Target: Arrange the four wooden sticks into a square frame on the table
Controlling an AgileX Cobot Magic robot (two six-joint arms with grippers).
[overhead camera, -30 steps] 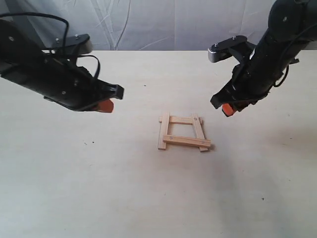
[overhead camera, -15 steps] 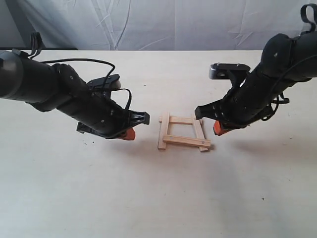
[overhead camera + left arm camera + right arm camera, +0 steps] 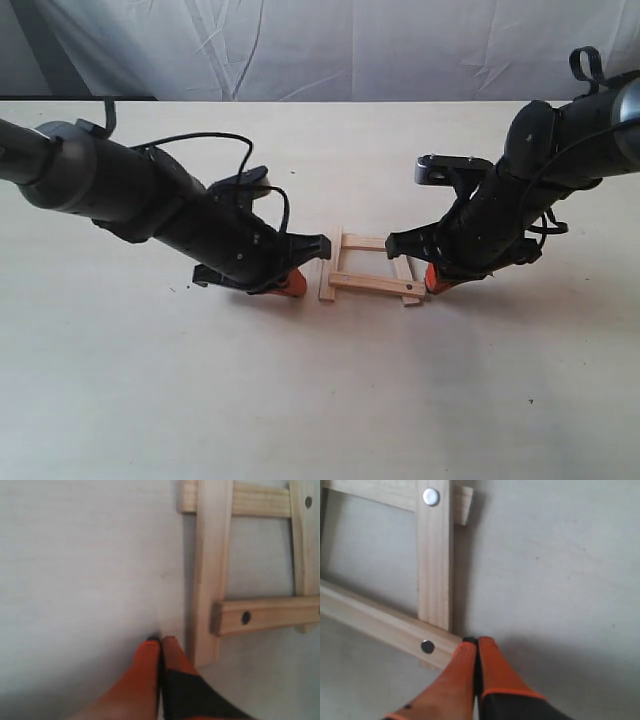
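Creased pale grey cloth backdrop (image 3: 330, 45), darker grey strip at left edge (image 3: 18, 45)

Four sticks (image 3: 328, 268) make one frame (image 3: 375, 285) on one table (image 3: 320, 400). Two grippers are in view: one left gripper (image 3: 294, 285) and one right gripper (image 3: 435, 280).

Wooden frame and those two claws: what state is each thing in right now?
square frame: assembled, lying flat, corners overlapped, ends sticking out.
left gripper: shut, holding nothing, tip low beside a frame corner.
right gripper: shut, holding nothing, tip low at the opposite side's corner.
table: bears the frame.
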